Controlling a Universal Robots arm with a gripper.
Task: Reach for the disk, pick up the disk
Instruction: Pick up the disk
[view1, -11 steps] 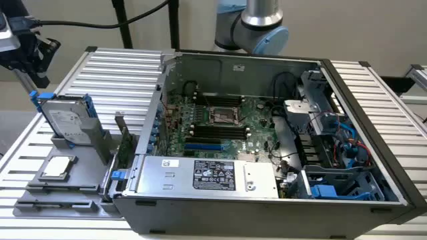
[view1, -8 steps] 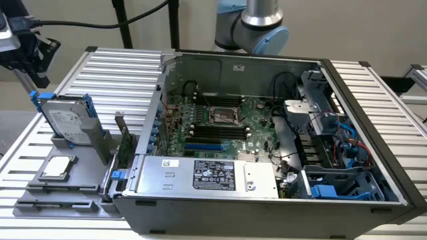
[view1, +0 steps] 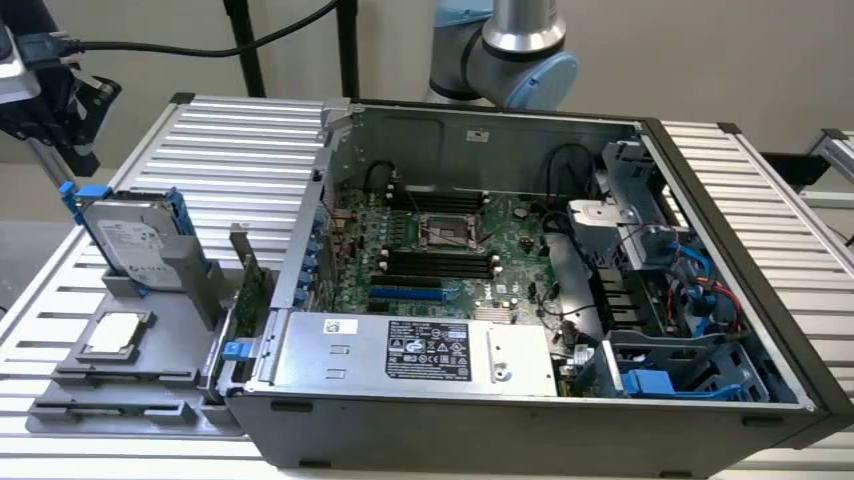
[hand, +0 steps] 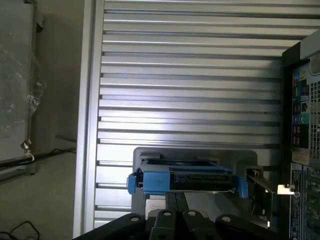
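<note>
**Nearly over the disk, gripper not touching it**

The disk (view1: 134, 238) stands on edge in a grey holder (view1: 194, 285) on the slatted aluminium table (view1: 227, 150). It is just beside the open computer case (view1: 534, 420), on the exterior view's left of that case. The gripper (view1: 60, 135) hangs above the disk, farther out from the case and clear of the blue rails. The tool is together. A square silver chip (view1: 118, 333) lies flat on a grey tray on that same side of the case.

Ribbed aluminium tabletop (view1: 220, 150) before a plain pale wall (view1: 721, 60), with two black poles (view1: 350, 45) rising behind it. Beyond the tabletop's edge, a grey floor (hand: 47, 195) carries what may be a loose cable (hand: 21, 231).
</note>
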